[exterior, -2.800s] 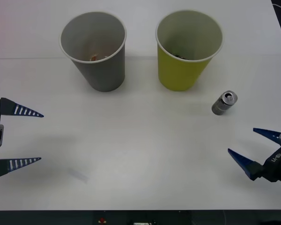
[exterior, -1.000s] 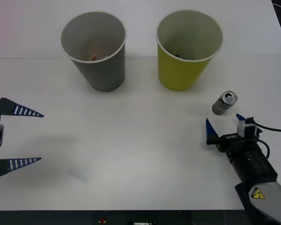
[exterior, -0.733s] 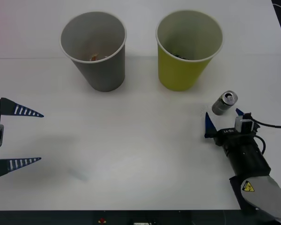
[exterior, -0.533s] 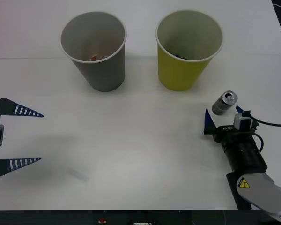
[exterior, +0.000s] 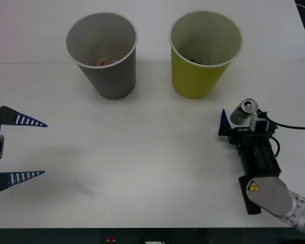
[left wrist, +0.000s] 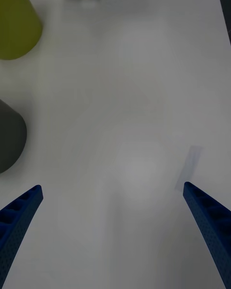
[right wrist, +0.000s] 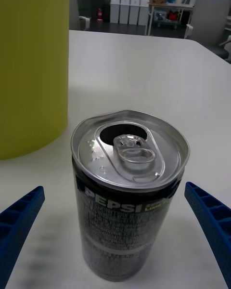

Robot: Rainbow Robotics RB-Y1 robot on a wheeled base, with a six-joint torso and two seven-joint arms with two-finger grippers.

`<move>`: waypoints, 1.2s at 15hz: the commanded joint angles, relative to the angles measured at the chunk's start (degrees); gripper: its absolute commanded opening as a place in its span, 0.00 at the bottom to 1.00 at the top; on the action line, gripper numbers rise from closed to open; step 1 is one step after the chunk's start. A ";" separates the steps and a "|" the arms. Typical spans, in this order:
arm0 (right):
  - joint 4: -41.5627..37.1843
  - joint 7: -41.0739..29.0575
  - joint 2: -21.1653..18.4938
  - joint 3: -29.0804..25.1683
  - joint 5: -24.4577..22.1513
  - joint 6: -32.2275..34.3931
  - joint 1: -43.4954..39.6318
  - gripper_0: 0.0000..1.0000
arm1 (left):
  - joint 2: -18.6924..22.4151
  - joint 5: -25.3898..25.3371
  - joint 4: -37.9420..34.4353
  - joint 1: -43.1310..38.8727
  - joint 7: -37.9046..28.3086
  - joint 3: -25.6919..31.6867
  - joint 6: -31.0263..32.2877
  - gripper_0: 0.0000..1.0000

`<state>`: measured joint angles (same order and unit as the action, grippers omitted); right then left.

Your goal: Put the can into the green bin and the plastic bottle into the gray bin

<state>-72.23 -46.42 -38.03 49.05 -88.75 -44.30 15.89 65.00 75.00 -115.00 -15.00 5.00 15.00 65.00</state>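
The can [exterior: 242, 110] stands upright on the white table, right of the green bin [exterior: 203, 76]; it has a silver dented top and a dark body [right wrist: 126, 221]. My right gripper [exterior: 242, 120] is open, with one blue finger on either side of the can and a gap to each [right wrist: 114, 188]. The green bin's wall [right wrist: 29, 67] rises to the left of the can. The gray bin [exterior: 112, 76] stands to the left of the green one. My left gripper [exterior: 44, 149] hangs open over the table's left side [left wrist: 113, 188]. The plastic bottle is out of view.
A small orange piece [exterior: 101, 62] lies inside the gray bin and something dark [exterior: 195, 62] inside the green bin. Both bins [left wrist: 14, 24] [left wrist: 8, 135] sit at the table's far side. A black cable [exterior: 295, 127] runs off the right wrist.
My right arm has come forward from the table's front right corner until its open fingers flank the can. The can, the bins and the left arm have stayed put.
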 commanded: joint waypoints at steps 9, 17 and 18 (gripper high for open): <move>0.33 0.28 0.15 -0.10 -0.02 -0.09 1.25 0.20 | 0.00 0.00 0.00 0.00 0.00 0.00 0.00 1.00; 2.09 0.28 0.15 -0.01 -1.77 0.09 1.33 0.00 | 0.00 0.00 0.00 0.00 0.00 0.00 0.00 1.00; 2.09 0.28 0.24 -0.01 -1.77 0.09 1.33 0.00 | 0.00 0.00 0.00 0.00 0.00 0.00 0.00 1.00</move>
<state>-70.13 -46.15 -37.83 49.04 -90.51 -44.23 17.23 65.00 75.00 -115.00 -15.00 5.00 15.00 65.00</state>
